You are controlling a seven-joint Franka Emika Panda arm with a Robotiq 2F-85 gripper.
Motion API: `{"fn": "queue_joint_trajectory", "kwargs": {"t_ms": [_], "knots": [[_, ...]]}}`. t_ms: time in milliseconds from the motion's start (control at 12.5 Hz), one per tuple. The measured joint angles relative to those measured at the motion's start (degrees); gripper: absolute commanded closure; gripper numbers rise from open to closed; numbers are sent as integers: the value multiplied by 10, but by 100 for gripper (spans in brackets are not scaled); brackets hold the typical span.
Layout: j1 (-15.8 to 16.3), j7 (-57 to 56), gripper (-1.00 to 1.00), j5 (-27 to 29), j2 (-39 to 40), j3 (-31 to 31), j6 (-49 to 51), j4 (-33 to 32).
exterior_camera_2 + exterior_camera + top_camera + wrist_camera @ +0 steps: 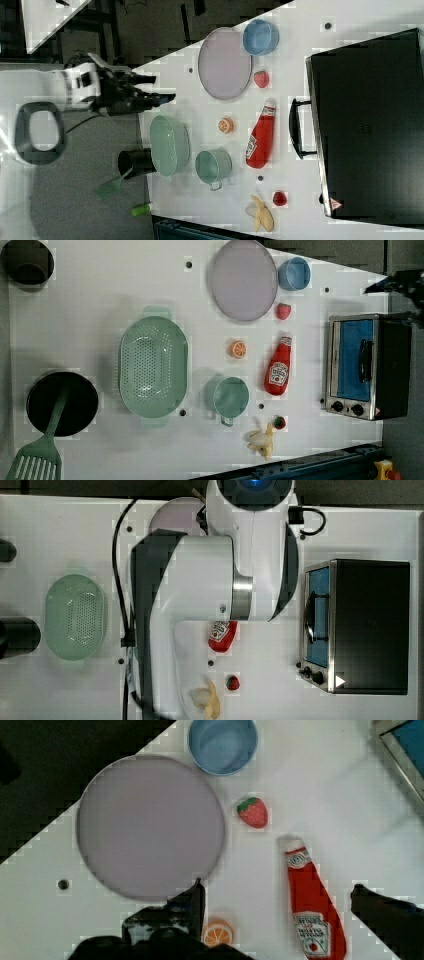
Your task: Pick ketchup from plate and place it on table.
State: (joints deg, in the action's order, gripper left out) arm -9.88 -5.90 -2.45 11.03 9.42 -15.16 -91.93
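Note:
The ketchup (pixel 278 369) is a red squeeze bottle with a white label. It lies on its side on the white table (pixel 100 300), apart from the plate, between the orange slice and the toaster oven. It also shows as the ketchup (pixel 314 909), the ketchup (pixel 260 141) and the ketchup (pixel 221 636). The round lilac-grey plate (pixel 150 825) is bare. My gripper (pixel 280 895) is open, one dark finger (pixel 195 902) by the plate's rim and the other beyond the bottle. It holds nothing and hangs well above the table in the right view (pixel 160 89).
By the plate are a blue bowl (pixel 293 273) and a strawberry (pixel 283 311). An orange slice (pixel 238 349), a green cup (pixel 229 397), a green perforated basket (pixel 153 367), a banana (pixel 261 440) and a toaster oven (pixel 367 366) surround the bottle. A black pot with a spatula (pixel 61 402) stands at the left view's lower left.

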Motion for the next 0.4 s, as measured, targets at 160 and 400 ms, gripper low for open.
{"fn": "queue_joint_trajectory", "kwargs": {"t_ms": [160, 400], "knots": [[-1, 12, -100, -2, -1, 0, 65, 43], [-3, 14, -100, -4, -1, 6, 131, 88]]}}
